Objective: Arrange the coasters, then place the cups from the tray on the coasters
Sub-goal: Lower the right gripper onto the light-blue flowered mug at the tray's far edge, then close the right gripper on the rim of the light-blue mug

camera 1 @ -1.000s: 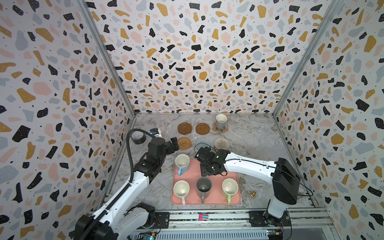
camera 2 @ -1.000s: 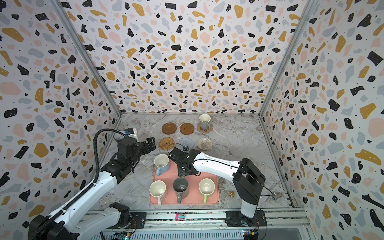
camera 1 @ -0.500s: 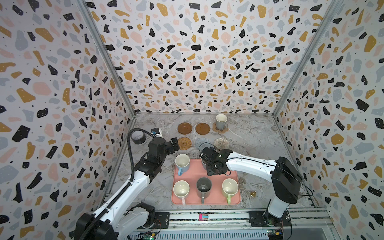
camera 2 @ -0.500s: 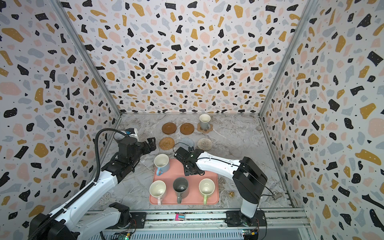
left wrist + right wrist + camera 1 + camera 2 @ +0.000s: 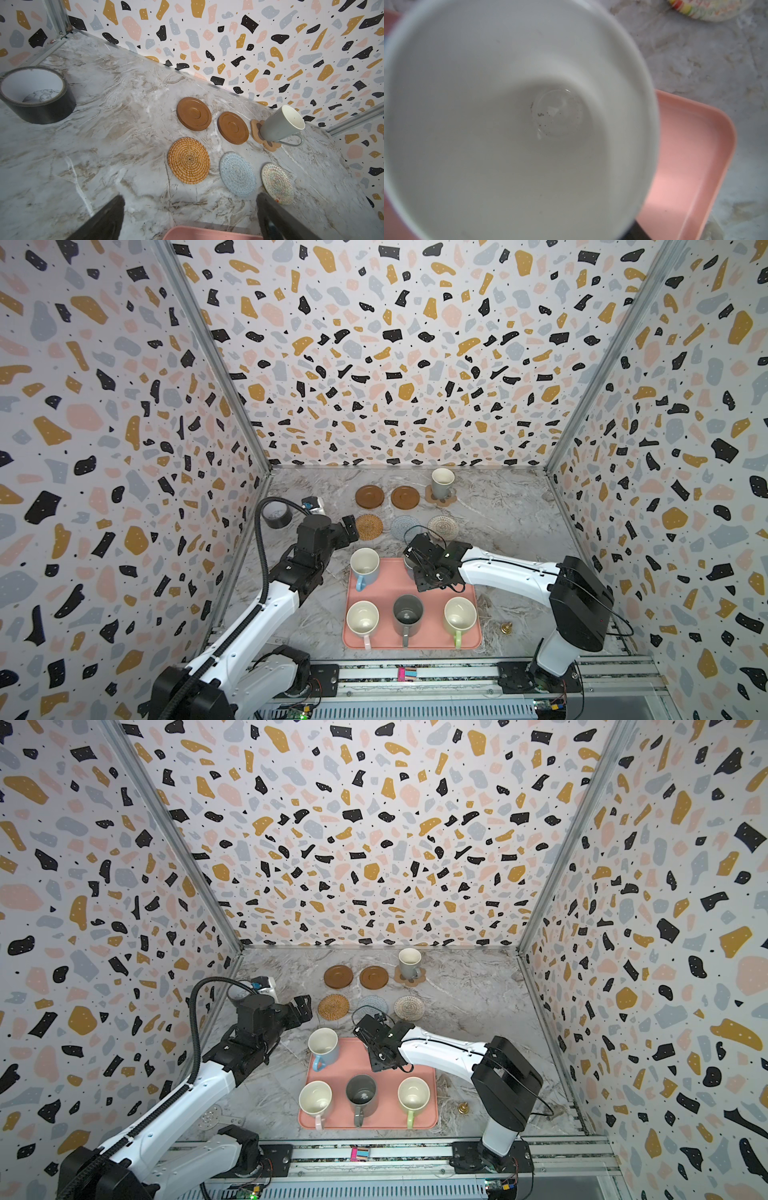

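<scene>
Directly beneath the right jaws, whose grip I cannot make out, a cream-lined mug [image 5: 517, 124] stands at the middle of the far edge of the salmon tray [image 5: 384, 593]. The cream coaster [image 5: 443, 526] lies just beyond. Left jaws gape empty, farther off.

Right wrist cam: mug [image 5: 508, 124] fills the pic, blurred, rim cut by the edges, just a dark fingertip in shot. In both top views it's nearly all hidden under right gripper [image 5: 417, 568], grip unclear. Left wrist cam: left fingers [image 5: 108, 220] cut off, only a tray [image 5: 207, 233] sliver btwn them.
</scene>
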